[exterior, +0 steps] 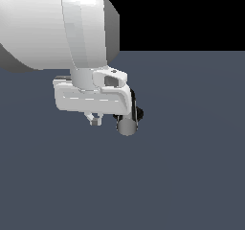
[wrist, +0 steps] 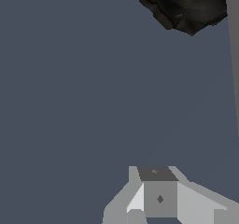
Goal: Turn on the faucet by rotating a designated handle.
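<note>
In the exterior view, the faucet's black elbow [exterior: 138, 113] peeks out behind my white hand. The handle [exterior: 127, 126], a grey metallic bar, points its flat round end at the camera. My gripper [exterior: 94, 119] hangs just to the exterior view's left of the handle, a small gap away, fingers together and holding nothing. The wrist view shows the faucet's black ridged base [wrist: 186, 3], a grey strip of the handle [wrist: 233, 55] at the frame edge, and my gripper [wrist: 158, 197] shut over bare floor. Most of the faucet is hidden by my hand in the exterior view.
A flat blue-grey floor [exterior: 191, 176] stretches all around the faucet. My large white arm links [exterior: 52, 23] fill the upper part of the exterior view's left. Nothing else stands nearby.
</note>
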You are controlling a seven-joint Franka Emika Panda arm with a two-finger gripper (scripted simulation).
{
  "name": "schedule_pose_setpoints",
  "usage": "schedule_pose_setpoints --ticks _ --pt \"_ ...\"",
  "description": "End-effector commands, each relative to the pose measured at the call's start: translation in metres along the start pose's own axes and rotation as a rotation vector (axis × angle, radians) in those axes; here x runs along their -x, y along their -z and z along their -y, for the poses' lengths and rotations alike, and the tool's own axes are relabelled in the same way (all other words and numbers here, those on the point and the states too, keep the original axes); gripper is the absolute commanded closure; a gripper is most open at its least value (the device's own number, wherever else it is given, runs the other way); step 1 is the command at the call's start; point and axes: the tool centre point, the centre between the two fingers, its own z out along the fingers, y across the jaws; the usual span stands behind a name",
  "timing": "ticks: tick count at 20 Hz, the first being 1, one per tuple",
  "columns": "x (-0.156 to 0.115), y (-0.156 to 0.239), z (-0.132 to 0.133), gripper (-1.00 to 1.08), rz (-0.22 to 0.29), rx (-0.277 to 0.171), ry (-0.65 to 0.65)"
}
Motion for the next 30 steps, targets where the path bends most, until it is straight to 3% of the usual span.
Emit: schedule_pose_setpoints --ticks 1,4,30 --pt "-0.001 -0.001 0.0 1.08 -0.001 0.0 0.0" --pt "-0.001 -0.001 0.0 1.08 -0.001 0.0 0.0" --pt "-0.011 -0.002 -0.132 1.08 -0.001 0.001 -0.002"
